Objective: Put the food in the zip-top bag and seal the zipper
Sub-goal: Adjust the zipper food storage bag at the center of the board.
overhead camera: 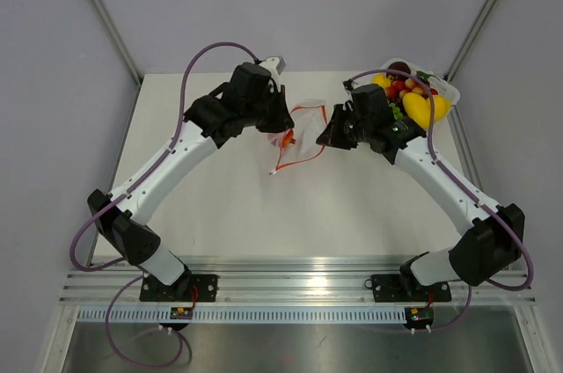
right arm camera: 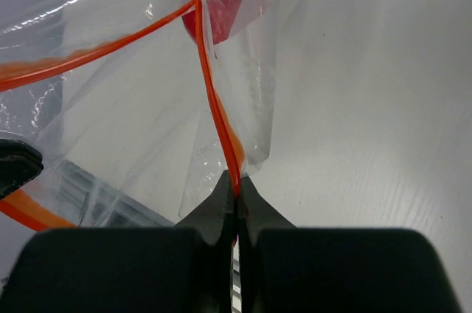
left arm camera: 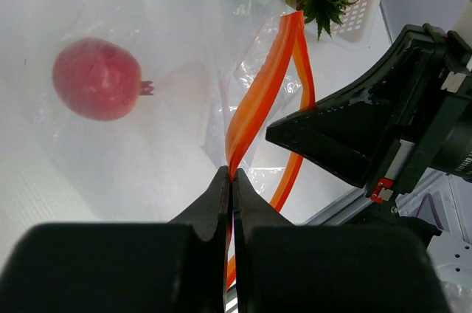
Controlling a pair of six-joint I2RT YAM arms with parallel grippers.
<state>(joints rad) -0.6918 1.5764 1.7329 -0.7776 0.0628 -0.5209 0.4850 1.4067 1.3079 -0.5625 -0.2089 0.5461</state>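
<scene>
Left gripper [left arm camera: 230,180]: jaws pressed together with only the orange-red zipper [left arm camera: 262,99] between them, pinched where the strip comes down to the fingertips.
Right gripper [right arm camera: 236,184]: jaws likewise closed flat on the zipper strip, nothing else in the grip.
Why both pinch the strip: the zipper is the stiffest part of a limp bag, so two holds on it probably control the mouth better than a grip on loose film would.
Zipper tracks: in the left wrist view the broad strip and a thinner one bow away from each other, so the mouth reads as parted, not sealed.
Zip-top bag [overhead camera: 299,131]: hangs between the two grippers in the middle of the table [overhead camera: 229,206], its clear film slack and crinkled below the strip.
Red fruit [left arm camera: 96,78]: one round piece seen through the film, apparently inside the bag, well away from the zipper.
Remaining food [overhead camera: 413,96]: heaped in the white tray [overhead camera: 450,91] just behind the right arm, apart from the bag.
Stage, as a judgement: one fruit looks bagged, the rest is not, and sealing is not yet done.
Risk: pulling the two holds apart could slip the thin strip out of a pinch.
</scene>
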